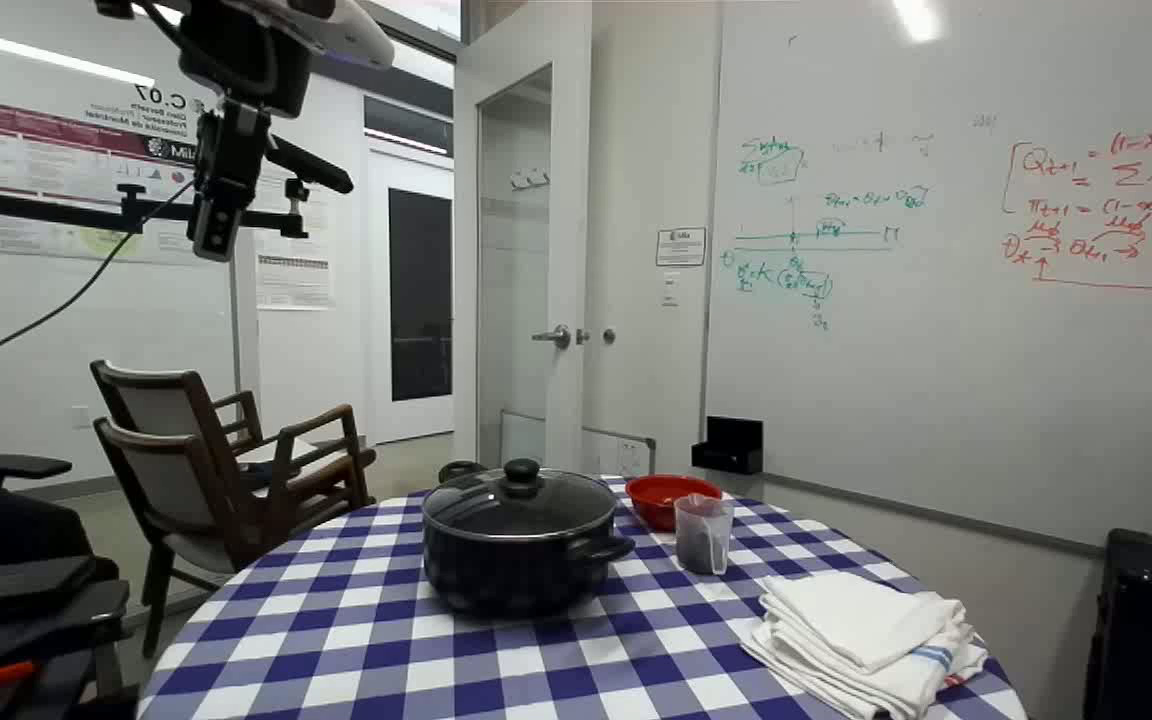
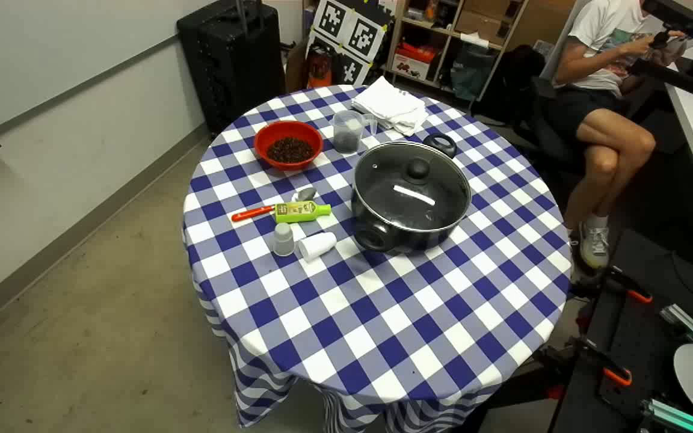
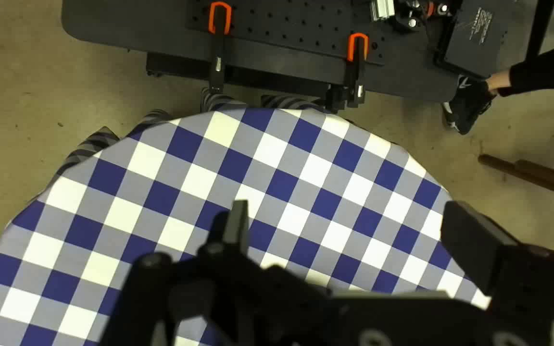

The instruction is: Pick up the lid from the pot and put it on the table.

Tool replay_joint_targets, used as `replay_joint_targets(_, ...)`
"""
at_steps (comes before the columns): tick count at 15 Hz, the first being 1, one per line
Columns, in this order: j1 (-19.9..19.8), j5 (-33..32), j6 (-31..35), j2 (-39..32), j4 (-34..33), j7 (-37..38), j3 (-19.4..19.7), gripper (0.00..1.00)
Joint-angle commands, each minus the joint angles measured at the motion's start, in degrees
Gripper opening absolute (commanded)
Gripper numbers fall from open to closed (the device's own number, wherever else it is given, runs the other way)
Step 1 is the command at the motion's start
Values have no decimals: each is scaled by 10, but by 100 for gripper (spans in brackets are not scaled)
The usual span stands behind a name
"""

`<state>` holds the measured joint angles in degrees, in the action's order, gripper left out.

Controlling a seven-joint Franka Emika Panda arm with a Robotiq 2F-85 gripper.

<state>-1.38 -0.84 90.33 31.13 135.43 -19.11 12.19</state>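
Observation:
The glass lid (image 1: 523,503) with its dark knob lies on the black pot (image 1: 516,575). Both also show in an exterior view, the lid (image 2: 411,189) on top and the pot (image 2: 403,236) below. The pot stands on the table (image 1: 326,640) with the blue-and-white checked cloth, which also shows in an exterior view (image 2: 394,337) and in the wrist view (image 3: 277,182). My gripper (image 1: 214,238) hangs high above the table's level, away from the pot. In the wrist view my gripper (image 3: 346,211) is open, fingers wide apart, with nothing between them. Lid and pot are out of the wrist view.
Near the pot are a red bowl (image 2: 289,147) with dark bits, a clear measuring cup (image 2: 348,131) and folded white towels (image 2: 390,107). A green bottle (image 2: 297,211), a red-handled utensil (image 2: 253,213) and two small cups (image 2: 317,245) lie or stand beside it. A person (image 2: 605,78) sits nearby.

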Motion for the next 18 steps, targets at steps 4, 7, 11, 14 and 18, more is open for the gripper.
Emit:
replay_joint_targets(4, -8, 3, -1, -1, -1, -3, -7, 100)
replay_joint_targets(7, -8, 3, -1, -1, -1, -3, -7, 100)
replay_joint_targets(11, -8, 3, -1, -1, -1, -3, -7, 100)
replay_joint_targets(14, -8, 3, -1, -1, -1, -3, -7, 100)
replay_joint_targets(18, 9, 5, -6, -87, -30, -27, -10, 100)
